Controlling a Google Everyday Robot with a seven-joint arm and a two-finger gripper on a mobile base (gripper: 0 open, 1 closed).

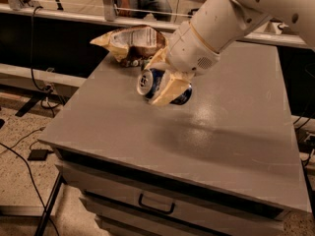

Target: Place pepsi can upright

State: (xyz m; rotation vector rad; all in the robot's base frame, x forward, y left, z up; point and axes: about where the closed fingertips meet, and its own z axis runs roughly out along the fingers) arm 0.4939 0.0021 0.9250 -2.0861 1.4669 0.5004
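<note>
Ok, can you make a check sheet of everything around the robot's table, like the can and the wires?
Surface: grey table top, with a drawer handle below it.
Job's things: pepsi can lying sideways, silver top facing left, not upright yet.
Clutter: crumpled snack bag at the back left corner.
Grippers: gripper over the middle of the table, shut on the pepsi can, seemingly holding it just above the surface.
Cables: black cables hang at the left and trail over the floor.
Surroundings: chair legs at the back.
</note>
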